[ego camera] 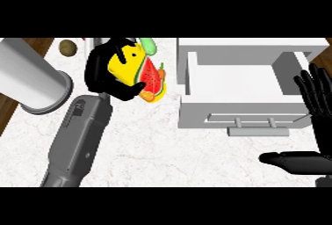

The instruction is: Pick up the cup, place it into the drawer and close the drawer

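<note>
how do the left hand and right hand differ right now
The left hand is curled round the yellow fruit-printed cup; the right hand is open, fingers straight, holding nothing. The left hand sits left of the open drawer; the right hand rests at the view's right edge, beside it. Both are black.

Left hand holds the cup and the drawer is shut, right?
Not quite: the drawer is open, its inside bare in the head view. The rest stands: the left hand is curled round the cup.
</note>
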`<state>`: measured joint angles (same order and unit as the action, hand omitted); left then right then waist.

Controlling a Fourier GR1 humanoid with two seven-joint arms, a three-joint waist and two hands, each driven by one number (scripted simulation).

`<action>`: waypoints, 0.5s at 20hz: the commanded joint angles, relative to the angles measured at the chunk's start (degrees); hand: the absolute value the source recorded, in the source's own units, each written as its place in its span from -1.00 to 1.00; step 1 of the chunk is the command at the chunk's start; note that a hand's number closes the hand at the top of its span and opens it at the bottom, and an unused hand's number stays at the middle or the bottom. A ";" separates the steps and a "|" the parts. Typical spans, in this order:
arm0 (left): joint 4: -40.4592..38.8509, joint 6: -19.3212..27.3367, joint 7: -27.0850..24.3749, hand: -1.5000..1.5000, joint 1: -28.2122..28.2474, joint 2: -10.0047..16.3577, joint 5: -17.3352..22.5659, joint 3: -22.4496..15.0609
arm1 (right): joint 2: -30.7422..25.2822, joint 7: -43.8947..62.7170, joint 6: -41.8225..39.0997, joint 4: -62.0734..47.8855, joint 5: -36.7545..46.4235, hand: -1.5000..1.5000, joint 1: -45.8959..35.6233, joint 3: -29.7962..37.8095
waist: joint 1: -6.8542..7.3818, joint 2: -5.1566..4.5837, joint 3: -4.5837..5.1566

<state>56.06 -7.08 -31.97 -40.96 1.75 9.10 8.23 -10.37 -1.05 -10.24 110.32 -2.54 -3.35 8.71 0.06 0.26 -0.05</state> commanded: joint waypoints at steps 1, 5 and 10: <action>4.62 5.37 9.00 1.00 -6.26 -1.66 -1.24 -2.32 | 0.63 -3.20 -0.21 -3.10 0.77 -1.00 -0.48 -0.12 | -0.06 -0.13 0.00; 2.23 12.02 10.83 1.00 -9.58 -1.71 0.01 -8.78 | 0.09 -2.47 -0.69 -3.73 -0.57 -1.00 -0.94 1.23 | -0.75 -0.26 0.03; -4.14 18.50 13.51 1.00 -18.74 -1.74 1.05 -10.87 | -3.90 0.96 -3.33 -3.36 -4.84 -1.00 -3.85 5.09 | -1.32 -0.43 0.03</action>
<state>56.43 6.66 -19.62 -53.84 0.18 9.81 -0.79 -11.26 -2.09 -11.49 108.05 -3.88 -4.81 10.45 -0.79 0.00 -0.03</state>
